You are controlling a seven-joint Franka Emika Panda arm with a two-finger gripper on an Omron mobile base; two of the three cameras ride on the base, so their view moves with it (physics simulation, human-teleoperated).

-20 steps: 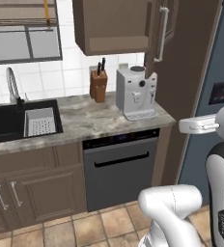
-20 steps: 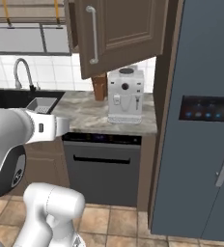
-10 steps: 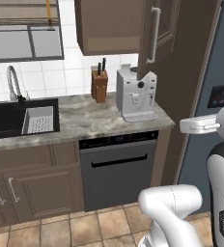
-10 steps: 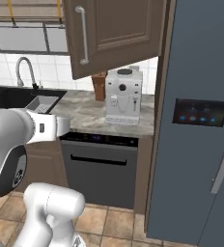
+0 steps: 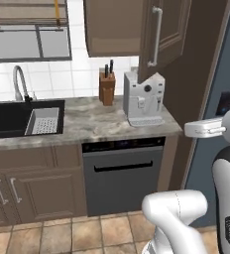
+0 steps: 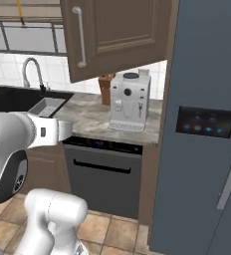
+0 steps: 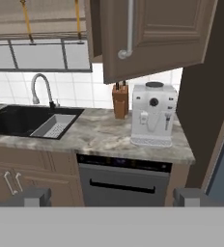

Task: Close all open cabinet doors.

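One dark brown cabinet door (image 5: 166,37) hangs open above the counter, its silver bar handle (image 5: 155,37) facing into the room. The right base view shows its panelled face (image 6: 122,35) swung out beside the fridge, with the handle (image 6: 79,37) at its left edge. In the hand view the open door (image 7: 167,34) is high and ahead, fairly near. My gripper (image 7: 111,198) is open with nothing between its fingertips (image 7: 32,197), well below the door and away from it. Left of the door is the open inside of the same cabinet.
A white coffee machine (image 5: 144,99) and a knife block (image 5: 107,87) stand on the marble counter (image 5: 87,121) under the door. The black sink (image 5: 18,116) with its faucet (image 5: 20,82) lies left. The dishwasher (image 5: 122,171) is below, and the grey-blue fridge (image 6: 207,124) is right.
The whole picture has shifted in both base views, so the camera has moved. The open door and the fridge now look larger and nearer in the right base view.
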